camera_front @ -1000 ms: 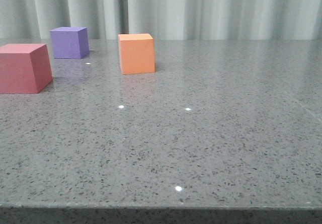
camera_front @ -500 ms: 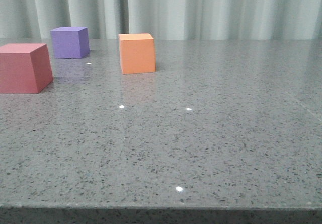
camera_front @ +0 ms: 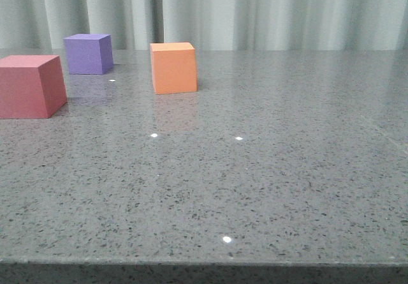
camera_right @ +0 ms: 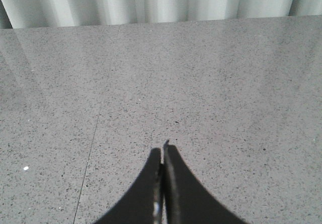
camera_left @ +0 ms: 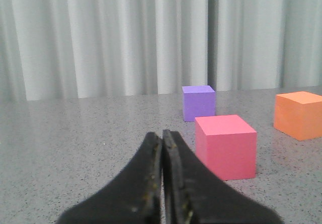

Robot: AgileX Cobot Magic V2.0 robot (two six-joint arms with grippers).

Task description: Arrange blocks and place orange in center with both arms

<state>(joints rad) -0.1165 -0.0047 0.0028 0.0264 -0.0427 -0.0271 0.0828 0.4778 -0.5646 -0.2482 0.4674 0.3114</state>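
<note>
**Three cubes on the left of the bench, both claws clenched and empty**

The grey speckled bench [camera_front: 268, 169] carries three matte cubes, all on its left part as the front view shows it. The orange cube [camera_front: 173, 67] stands farthest to the right of the three, toward the back of the bench, upright with its flat faces square to the surface. The purple cube [camera_front: 88, 53] sits farther back and to the left, close to the pale curtain [camera_front: 268, 13] that hangs behind the bench. The red-pink cube [camera_front: 30, 86] is the nearest to the camera and lies at the left edge of the front view, partly cut off by it. None of the cubes touches another; bare bench shows between each pair.

Neither arm appears in the front view. In the left wrist view the left claw [camera_left: 162, 136] has its dark fingers pressed together with nothing between them, hanging low over the bench, with the red-pink cube just beyond and to one side of its tips. In the right wrist view the right claw [camera_right: 163, 151] is likewise clenched and empty, above a bare stretch of bench.
</note>
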